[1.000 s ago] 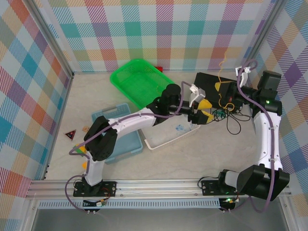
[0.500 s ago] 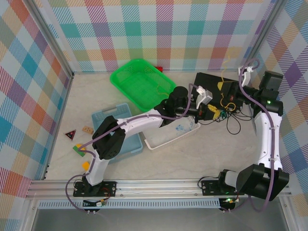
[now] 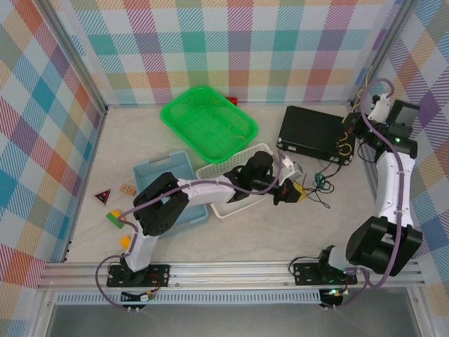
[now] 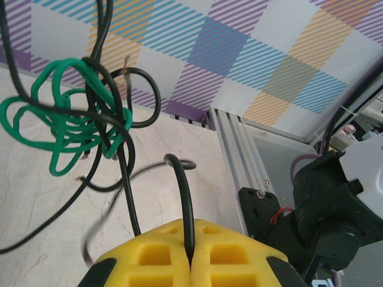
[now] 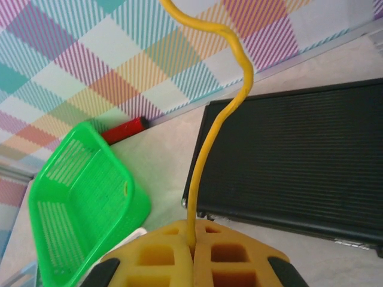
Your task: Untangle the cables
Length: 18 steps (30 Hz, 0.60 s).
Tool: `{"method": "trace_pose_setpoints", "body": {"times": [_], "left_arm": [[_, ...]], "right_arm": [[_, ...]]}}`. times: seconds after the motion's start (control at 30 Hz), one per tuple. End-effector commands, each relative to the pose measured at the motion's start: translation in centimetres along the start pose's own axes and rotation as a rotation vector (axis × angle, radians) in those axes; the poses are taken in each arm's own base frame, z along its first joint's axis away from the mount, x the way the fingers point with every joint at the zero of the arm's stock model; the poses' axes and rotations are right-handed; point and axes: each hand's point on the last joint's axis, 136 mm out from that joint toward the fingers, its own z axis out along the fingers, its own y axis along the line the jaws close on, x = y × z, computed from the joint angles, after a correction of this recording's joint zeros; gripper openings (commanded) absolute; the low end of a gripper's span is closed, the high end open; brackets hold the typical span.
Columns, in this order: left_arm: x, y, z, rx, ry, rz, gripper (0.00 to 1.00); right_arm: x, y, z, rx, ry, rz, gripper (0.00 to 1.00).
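Your left wrist view shows the left gripper (image 4: pixel 190 261) clenched on the black cable (image 4: pixel 183 197), with the green cable (image 4: pixel 60 128) looped around it just beyond. The right wrist view shows the right gripper (image 5: pixel 191 248) pinching the yellow cable (image 5: pixel 209 149) beside the black box (image 5: pixel 299 161). From the top, you see both between the grippers.

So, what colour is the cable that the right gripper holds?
The cable is yellow, clearest in the right wrist view.

1. The tabletop (image 3: pixel 280 235) is bare along its near edge and in the far left corner, so there is free room to pass.
2. The green basket (image 3: pixel 208 121), white tray (image 3: pixel 226 163) and blue tray (image 3: pixel 161 160) block the middle.
3. The black box (image 3: pixel 313 133) occupies the far right corner, and loose cables (image 3: pixel 324 184) hang just in front of it.
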Motion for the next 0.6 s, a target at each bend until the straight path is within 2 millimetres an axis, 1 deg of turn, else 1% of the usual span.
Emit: {"method": "trace_pose_setpoints", "body": {"times": [0.0,0.2,0.27,0.37,0.47,0.57], "left_arm": [[3.0,-0.1,0.8,0.023,0.056,0.012,0.00],[8.0,0.7,1.9,0.005,0.190,0.001,0.00],[8.9,0.6,2.2,0.020,0.201,-0.004,0.00],[8.8,1.1,2.6,0.006,0.189,0.011,0.00],[7.7,1.8,3.2,-0.015,0.180,0.033,0.00],[6.4,2.8,3.6,-0.064,0.161,0.041,0.00]], "right_arm": [[-3.5,0.3,-1.0,0.028,-0.111,-0.031,0.00],[-5.2,0.1,-1.4,0.039,-0.154,-0.028,0.00],[-5.7,0.0,-1.7,0.053,-0.165,-0.024,0.00],[-5.8,0.4,-2.1,0.044,-0.177,-0.027,0.00],[-5.2,1.1,-2.5,0.014,-0.173,-0.030,0.00],[-4.4,2.4,-3.2,-0.045,-0.172,-0.054,0.00]]}}
